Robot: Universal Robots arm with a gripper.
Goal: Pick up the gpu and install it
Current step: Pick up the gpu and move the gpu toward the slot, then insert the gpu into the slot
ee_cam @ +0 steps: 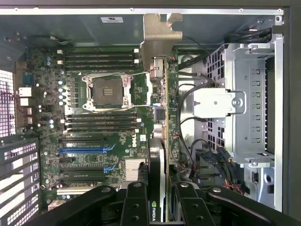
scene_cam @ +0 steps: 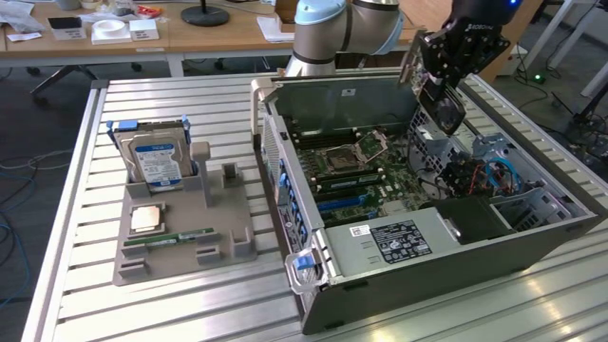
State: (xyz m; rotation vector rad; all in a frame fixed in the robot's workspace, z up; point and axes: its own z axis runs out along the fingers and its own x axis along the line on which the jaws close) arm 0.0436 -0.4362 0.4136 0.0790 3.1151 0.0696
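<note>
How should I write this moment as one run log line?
gripper: shut on gpu | gpu: held over motherboard in open case | installed: not yet

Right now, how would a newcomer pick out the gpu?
Find the open computer case. Above its motherboard the claw grips the gpu edge-on. It is a thin dark card with a tan metal bracket, unlike the boxy blue-labelled hard drive.

Silver-grey arm, pale blue joint caps, black screw-studded tool

The jaws hold the card up in the air above the open computer on the surface.
</note>
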